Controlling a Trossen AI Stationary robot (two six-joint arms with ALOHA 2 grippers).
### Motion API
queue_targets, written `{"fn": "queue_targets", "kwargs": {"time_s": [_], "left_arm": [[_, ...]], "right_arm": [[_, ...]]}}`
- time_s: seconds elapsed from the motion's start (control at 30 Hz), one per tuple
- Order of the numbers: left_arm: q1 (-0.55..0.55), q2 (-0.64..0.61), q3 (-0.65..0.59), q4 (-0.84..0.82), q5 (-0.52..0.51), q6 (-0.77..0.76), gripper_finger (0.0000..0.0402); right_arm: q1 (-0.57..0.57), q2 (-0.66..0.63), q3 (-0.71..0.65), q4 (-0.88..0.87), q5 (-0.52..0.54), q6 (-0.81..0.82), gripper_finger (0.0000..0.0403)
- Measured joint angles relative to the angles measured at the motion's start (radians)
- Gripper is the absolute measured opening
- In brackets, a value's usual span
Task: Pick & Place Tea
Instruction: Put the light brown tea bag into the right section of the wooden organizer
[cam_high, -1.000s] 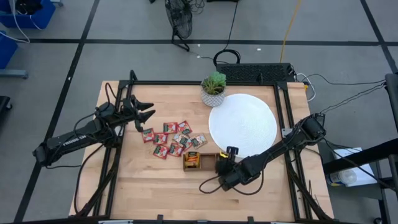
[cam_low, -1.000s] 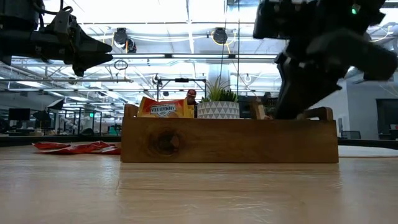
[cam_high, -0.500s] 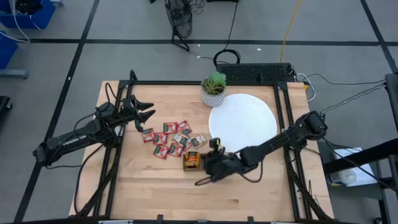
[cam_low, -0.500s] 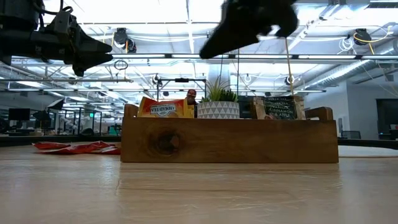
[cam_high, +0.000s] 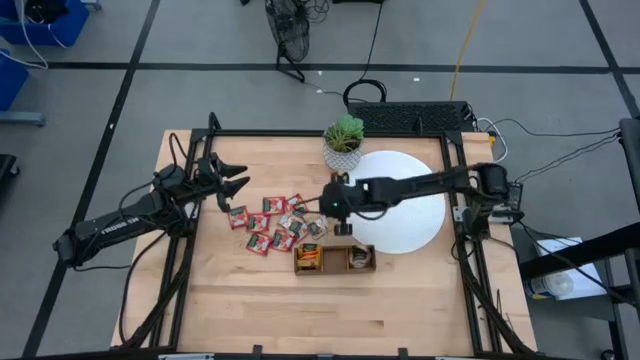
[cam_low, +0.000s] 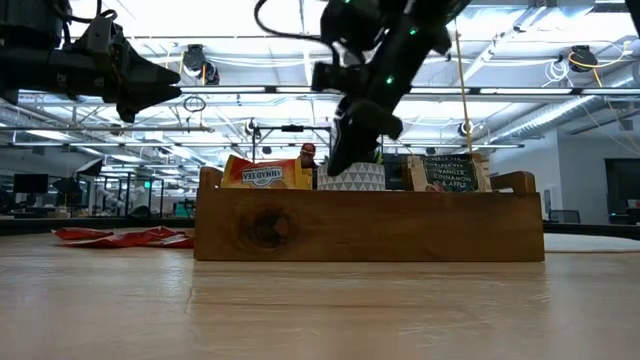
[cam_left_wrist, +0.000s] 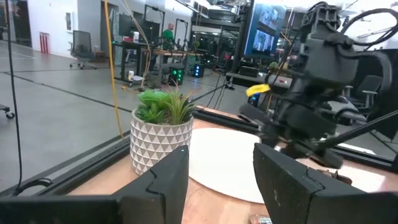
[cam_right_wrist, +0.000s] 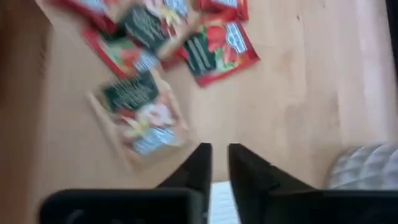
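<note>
Several small tea sachets (cam_high: 278, 222), mostly red, lie flat in a loose pile on the wooden table left of the white disc (cam_high: 405, 195). My right gripper (cam_high: 324, 206) hangs slightly open above the pile's right edge, touching nothing; its wrist view shows a pale dark-printed sachet (cam_right_wrist: 140, 115) and a red one (cam_right_wrist: 217, 50) beneath the gripper (cam_right_wrist: 221, 163). The brown tray (cam_high: 335, 259) holds an orange-yellow sachet (cam_low: 265, 174) and a dark sachet (cam_low: 445, 172), both standing on edge. My left gripper (cam_high: 240, 181) waits open, raised over the table's left part.
A potted green plant (cam_high: 344, 142) stands just far of my right gripper, at the disc's far left rim. The tray sits near-side of the pile. Bare wood lies toward the near edge and left of the pile. Black frame rails run along the table's sides.
My right gripper has risen from the tray's right compartment and swung toward the far edge and a little left, passing over the tray until it hangs above the sachet pile. The dark sachet, hidden behind the gripper a second ago, now shows standing in that compartment.
</note>
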Motion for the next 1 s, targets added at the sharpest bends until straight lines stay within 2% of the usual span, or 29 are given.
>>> {"fn": "queue_targets", "kwargs": {"time_s": [0.23,0.3,0.4,0.53,0.67,1.0], "left_arm": [[0.000,0.000,0.000,0.000,0.000,0.000,0.0182],[0.000,0.000,0.000,0.000,-0.001,0.000,0.0182],[0.000,0.000,0.000,0.000,-0.001,0.000,0.0182],[0.000,0.000,0.000,0.000,-0.002,0.000,0.0182],[0.000,0.000,0.000,0.000,-0.002,0.000,0.0182],[0.000,0.000,0.000,-0.001,-0.002,0.000,0.0182]], "right_arm": [[0.002,0.111,0.064,0.008,-0.014,-0.177,0.0218],[0.004,0.150,0.064,0.029,-0.033,-0.182,0.0252],[0.003,0.187,0.064,0.039,-0.073,-0.184,0.0279],[-0.026,0.214,0.064,0.030,-0.163,-0.163,0.0282],[-0.047,0.224,0.066,0.016,-0.242,-0.152,0.0269],[-0.090,0.237,0.067,-0.078,-0.236,-0.106,0.0221]]}}
